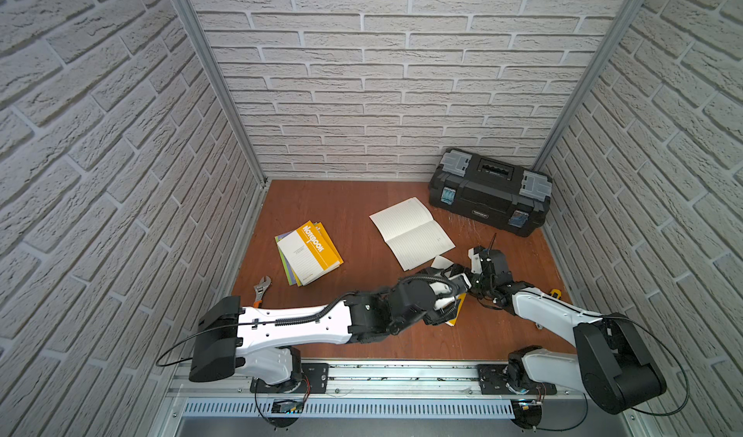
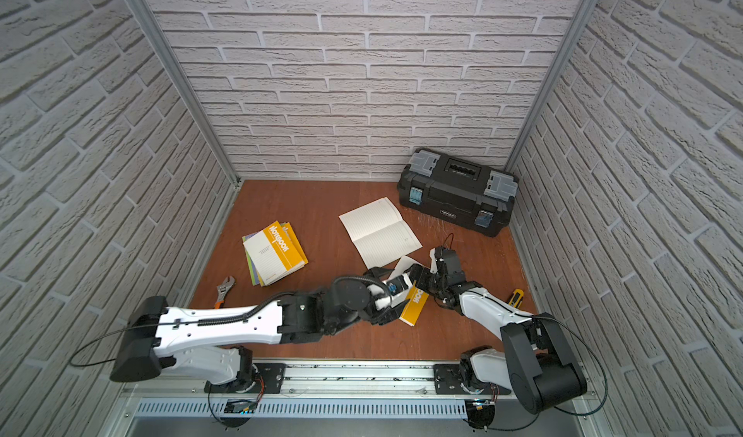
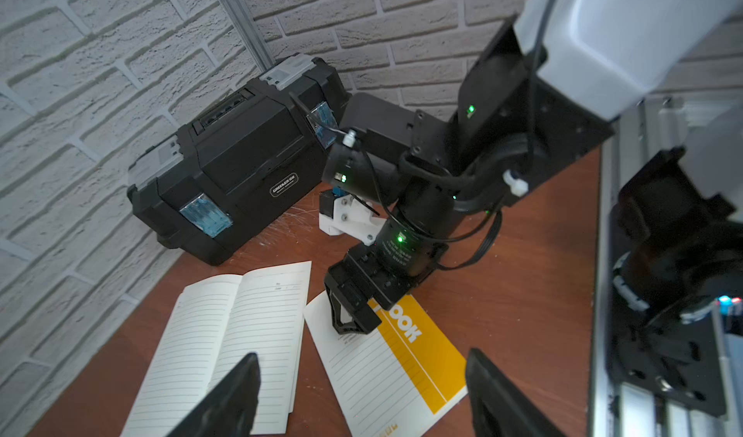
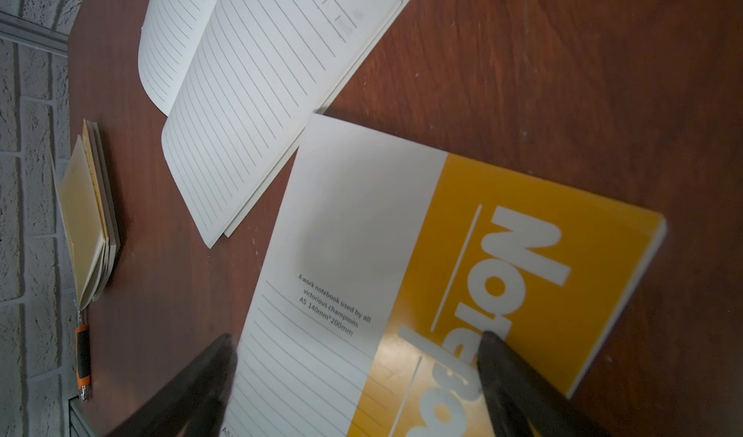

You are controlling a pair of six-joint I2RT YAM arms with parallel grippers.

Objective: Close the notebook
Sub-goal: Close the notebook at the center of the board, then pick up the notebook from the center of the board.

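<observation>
An open notebook (image 1: 412, 232) with lined pages lies flat on the brown table (image 1: 341, 214), also in the left wrist view (image 3: 241, 334) and the right wrist view (image 4: 257, 73). Just in front of it lies a closed white-and-yellow notebook (image 3: 402, 366) (image 4: 402, 234), mostly hidden under the arms in a top view (image 2: 414, 306). My left gripper (image 3: 364, 390) is open above the closed cover, holding nothing. My right gripper (image 4: 360, 374) is open too, its tips down at that cover's top end (image 3: 352, 318); whether they touch it I cannot tell.
A black toolbox (image 1: 488, 196) stands at the back right corner. A stack of closed notebooks (image 1: 309, 252) lies at the left, with a wrench (image 1: 261, 288) in front of it. A yellow-handled tool (image 2: 516, 296) lies by the right wall. Brick walls enclose three sides.
</observation>
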